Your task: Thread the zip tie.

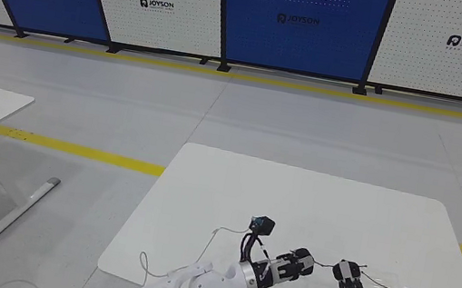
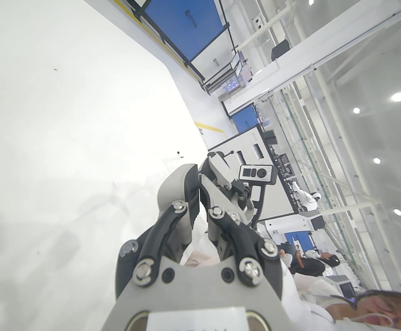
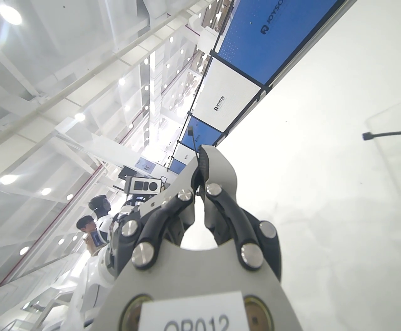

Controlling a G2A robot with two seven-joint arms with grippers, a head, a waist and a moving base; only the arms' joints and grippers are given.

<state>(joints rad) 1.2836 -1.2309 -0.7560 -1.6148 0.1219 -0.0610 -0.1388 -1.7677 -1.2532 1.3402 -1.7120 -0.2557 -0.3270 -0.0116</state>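
Right gripper (image 3: 200,158) is clamped shut on a thin black zip tie (image 3: 194,140), its small head poking past the fingertips, above the white table (image 3: 313,156). Left gripper (image 2: 199,180), just beside it, has fingers pressed together; whether they pinch anything is unclear. Threading looks not yet done: next, the tail must meet the head's slot, which needs fine alignment.
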